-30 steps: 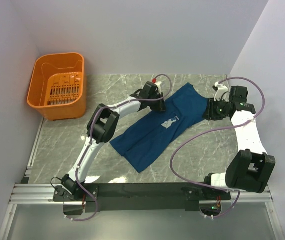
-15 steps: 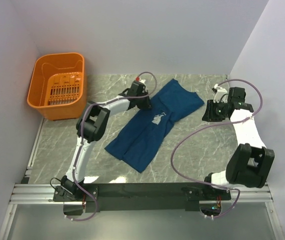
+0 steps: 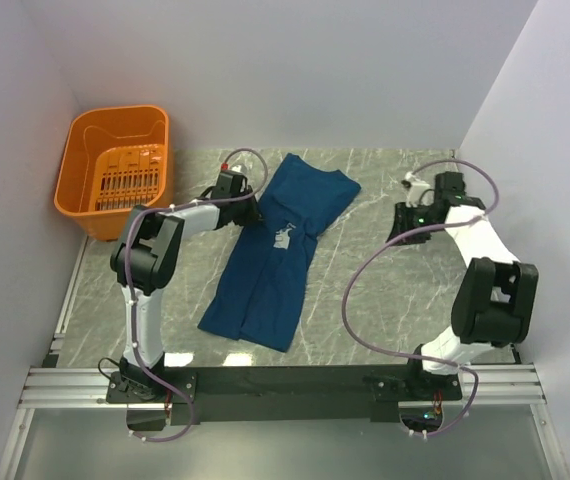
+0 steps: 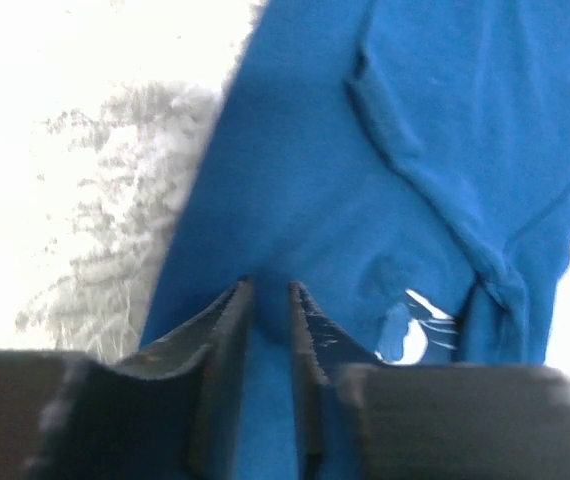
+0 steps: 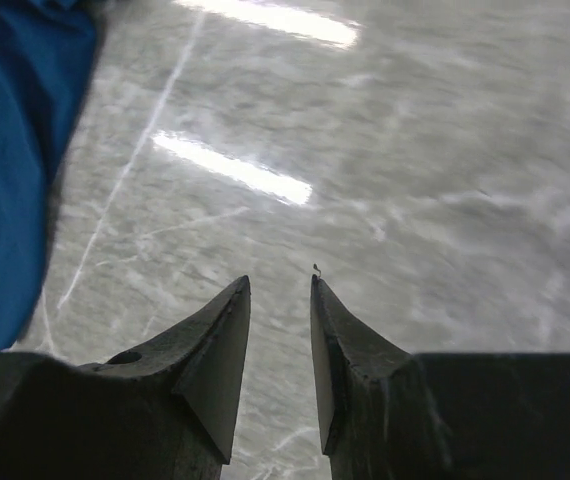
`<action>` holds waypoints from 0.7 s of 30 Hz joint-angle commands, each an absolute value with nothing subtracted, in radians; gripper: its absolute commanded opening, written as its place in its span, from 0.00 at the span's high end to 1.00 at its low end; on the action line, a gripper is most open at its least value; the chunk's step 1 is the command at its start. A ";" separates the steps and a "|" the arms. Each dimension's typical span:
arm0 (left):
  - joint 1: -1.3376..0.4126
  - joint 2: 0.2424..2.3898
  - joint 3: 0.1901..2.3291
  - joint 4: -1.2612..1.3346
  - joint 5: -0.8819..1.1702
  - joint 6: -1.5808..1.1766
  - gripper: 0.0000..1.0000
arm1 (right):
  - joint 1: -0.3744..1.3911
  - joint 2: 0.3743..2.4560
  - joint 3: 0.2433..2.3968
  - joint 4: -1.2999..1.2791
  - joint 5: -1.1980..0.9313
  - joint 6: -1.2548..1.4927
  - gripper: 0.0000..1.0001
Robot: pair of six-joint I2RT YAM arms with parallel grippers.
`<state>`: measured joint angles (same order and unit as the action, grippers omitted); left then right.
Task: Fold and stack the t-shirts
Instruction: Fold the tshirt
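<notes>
The dark blue t-shirt (image 3: 275,250) lies loosely folded lengthwise on the marble table, its white print (image 3: 285,237) partly showing. My left gripper (image 3: 253,212) is at the shirt's left edge near the upper end. In the left wrist view its fingers (image 4: 270,290) are slightly apart over the blue fabric (image 4: 365,180), letting it go, next to the print (image 4: 420,325). My right gripper (image 3: 402,222) hovers to the right of the shirt, apart from it. It is open (image 5: 280,282) over bare marble, with the shirt's edge (image 5: 15,150) at the far left of its view.
An orange plastic basket (image 3: 115,175) stands at the back left corner. Walls close the table (image 3: 385,290) at the back, left and right. A metal rail runs along the near edge by the arm bases.
My left gripper has pulled the t-shirt leftward, and the shirt has swung to lie more lengthwise. The right gripper has shifted slightly left and now stands apart from the shirt.
</notes>
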<state>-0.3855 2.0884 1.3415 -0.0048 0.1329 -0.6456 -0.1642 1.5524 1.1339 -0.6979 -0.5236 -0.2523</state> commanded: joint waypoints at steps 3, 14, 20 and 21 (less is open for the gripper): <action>-0.394 1.984 1.308 0.029 0.238 -0.566 0.60 | -0.042 1.669 1.265 -0.624 -0.552 -0.149 0.60; -0.394 1.579 1.223 -0.078 0.195 -0.396 0.37 | 0.072 2.098 1.682 -0.471 -0.465 0.383 0.46; -0.394 1.329 1.019 -0.116 0.111 -0.458 0.33 | 0.104 2.287 1.923 -0.479 -0.388 0.515 0.45; -0.394 1.301 0.999 -0.124 0.091 -0.466 0.33 | 0.107 2.319 1.943 -0.483 -0.344 0.523 0.45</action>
<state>-0.3923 1.3499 1.0756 -0.0620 0.1539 -0.4496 0.0959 2.2745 1.8553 -0.4965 -0.4397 0.4122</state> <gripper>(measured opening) 0.665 0.547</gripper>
